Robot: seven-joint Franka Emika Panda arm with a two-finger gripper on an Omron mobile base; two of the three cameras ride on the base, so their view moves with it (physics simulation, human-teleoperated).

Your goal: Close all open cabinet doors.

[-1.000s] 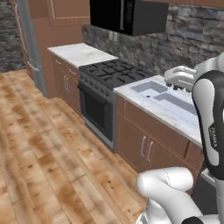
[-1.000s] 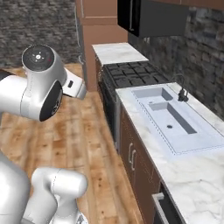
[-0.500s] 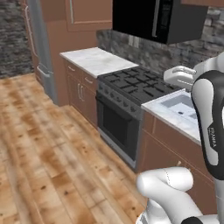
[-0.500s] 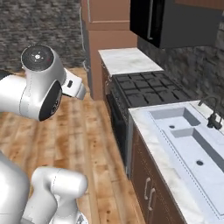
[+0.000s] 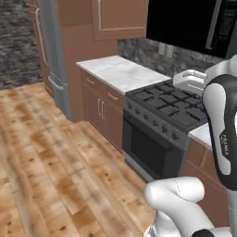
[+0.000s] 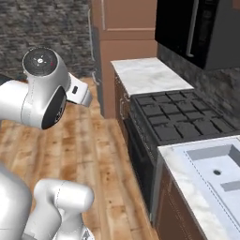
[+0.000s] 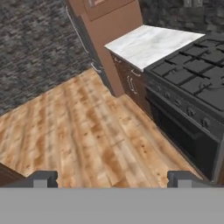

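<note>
A tall reddish-brown cabinet door (image 5: 121, 18) with a long silver bar handle (image 5: 99, 14) hangs above the marble counter (image 5: 121, 71). It faces down the run of the counter instead of lying flush, so it stands swung open. The same cabinet door (image 6: 130, 16) appears in the right base view, and its lower edge (image 7: 105, 5) in the hand view. My gripper (image 7: 113, 179) is open with nothing between its fingertips (image 7: 43, 178). It hovers over the wooden floor, well short of the door. The white hand (image 5: 190, 81) is held high beside the stove.
A black stove (image 5: 169, 111) with its oven sits between the counter and a sink (image 6: 213, 164). A black microwave (image 5: 194, 23) hangs above the stove. A grey fridge (image 5: 51, 55) stands past the counter's far end. Base-cabinet doors (image 5: 102, 111) line the counter front. Wooden floor (image 5: 51, 162) lies open to the left.
The whole picture has shifted: the base has driven along the counter toward the fridge. The sink has left the left base view and the cabinet door has shifted right. The arm's pose is unchanged.
</note>
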